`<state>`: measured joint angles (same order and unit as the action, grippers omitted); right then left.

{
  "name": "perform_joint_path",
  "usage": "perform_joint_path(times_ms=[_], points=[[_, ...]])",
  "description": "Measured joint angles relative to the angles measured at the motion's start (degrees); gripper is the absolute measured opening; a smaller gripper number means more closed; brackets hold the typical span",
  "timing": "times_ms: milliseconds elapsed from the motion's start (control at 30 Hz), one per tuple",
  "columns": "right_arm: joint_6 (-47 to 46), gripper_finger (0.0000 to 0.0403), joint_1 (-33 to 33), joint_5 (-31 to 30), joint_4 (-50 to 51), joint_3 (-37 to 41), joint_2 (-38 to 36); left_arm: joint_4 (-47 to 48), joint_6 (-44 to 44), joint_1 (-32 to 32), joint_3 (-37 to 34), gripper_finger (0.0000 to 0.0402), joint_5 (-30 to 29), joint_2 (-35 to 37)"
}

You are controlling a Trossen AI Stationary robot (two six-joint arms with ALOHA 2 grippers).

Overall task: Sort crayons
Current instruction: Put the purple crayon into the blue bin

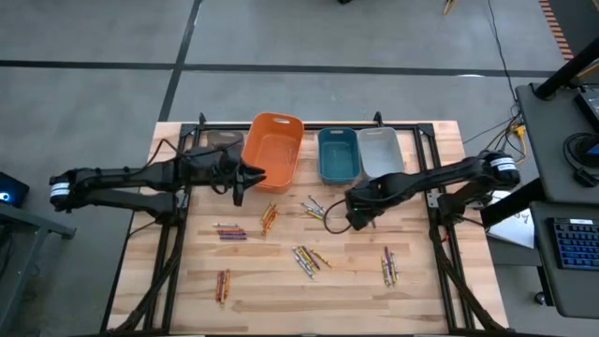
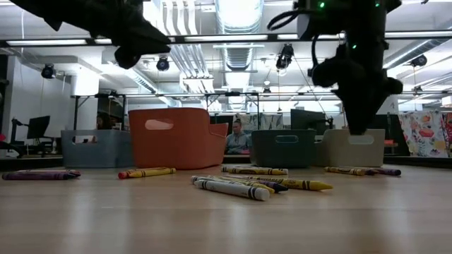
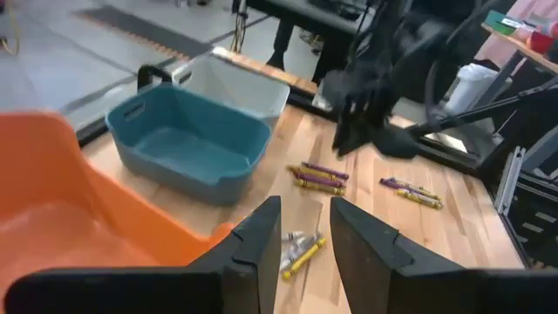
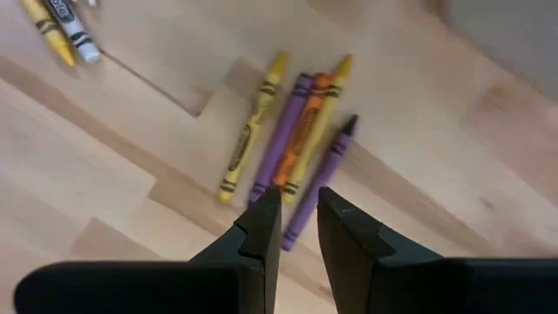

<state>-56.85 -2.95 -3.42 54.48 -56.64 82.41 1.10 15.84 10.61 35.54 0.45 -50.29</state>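
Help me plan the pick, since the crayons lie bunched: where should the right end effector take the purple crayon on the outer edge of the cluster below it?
Probably mid-length, from straight above. The purple crayon lies flat with bare wood on one side; the right end effector hovers there.

Ceiling lights [image 2: 239,14] are glowing over the room; a grey floor [image 1: 281,33] is surrounding the wooden counter [image 1: 281,290].

One camera is looking straight down on the whole table [image 1: 281,290]; another is peering level across its top. The right wrist camera is looking closely down, the left one across the table, sharing the crayons [image 4: 292,139] mid-table.
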Motion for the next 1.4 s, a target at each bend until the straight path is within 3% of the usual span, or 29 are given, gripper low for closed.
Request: perform_joint_path(times_ms=[133,300,633,833,1000,1233,1400], points=[[5.5,0.0068,0.2,3.5,-1.2,-1.1,3.5,0.0,-2.0,0.0,1.9,0.0084,0.0,-0.7],[3.2,0.0068,0.2,6.5,1.5,-1.6,5.6,-0.1,-3.4,0.0,3.9,0.0084,0.0,-1.1],[0.9,0.0077,-0.1,4.6,4.5,0.8,3.1,0.4,-3.5,0.0,4.5,0.0084,0.0,-1.2],[4.2,0.0103,-0.2,-2.6,5.5,2.3,3.0,0.3,-2.7,0.0,4.5,0.0084,0.0,-1.2],[15.7,0.0107,-0.2,-1.3,5.5,2.7,3.0,0.3,-1.6,0.0,4.5,0.0084,0.0,-1.1],[12.3,0.0088,0.3,-4.0,5.0,2.7,2.8,0.2,-0.3,0.0,4.5,0.0084,0.1,-1.1],[9.4,0.0121,0.9,0.6,5.3,2.7,2.4,0.2,0.3,0.0,4.5,0.0084,0.2,-1.1]])
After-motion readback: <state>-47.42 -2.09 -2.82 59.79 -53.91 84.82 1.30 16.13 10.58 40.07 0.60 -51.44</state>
